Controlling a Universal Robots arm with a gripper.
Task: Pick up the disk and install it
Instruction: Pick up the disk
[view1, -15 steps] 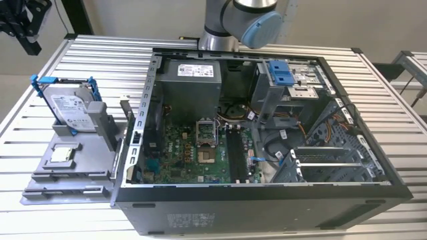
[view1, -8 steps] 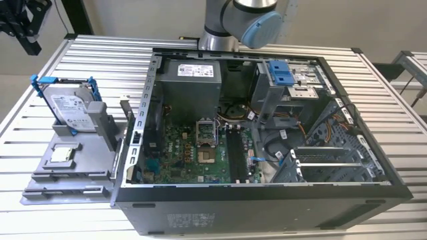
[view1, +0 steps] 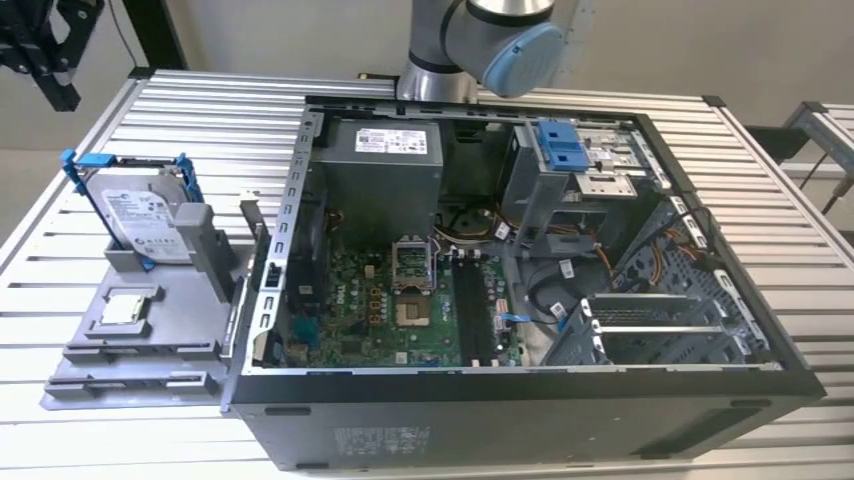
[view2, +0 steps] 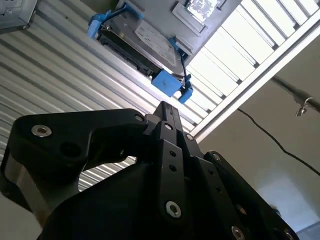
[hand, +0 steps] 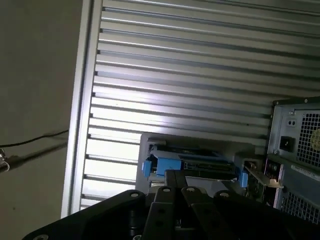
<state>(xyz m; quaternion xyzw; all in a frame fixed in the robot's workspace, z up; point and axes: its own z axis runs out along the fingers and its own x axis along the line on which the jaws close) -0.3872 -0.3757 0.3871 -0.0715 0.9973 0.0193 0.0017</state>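
Jaws pressed together on nothing: black gripper (view2: 166, 107) faces the flat silver-grey disk (view2: 142, 40) in its thin blue plastic frame.
Ahead of the gripper and well apart from it, the disk stands on edge in a grey plastic holder (view1: 134, 330), long side broadside to the jaws. It sits near the slatted metal tabletop's (view1: 200, 110) edge at the exterior view's left, beside the open black computer case (view1: 534, 420).
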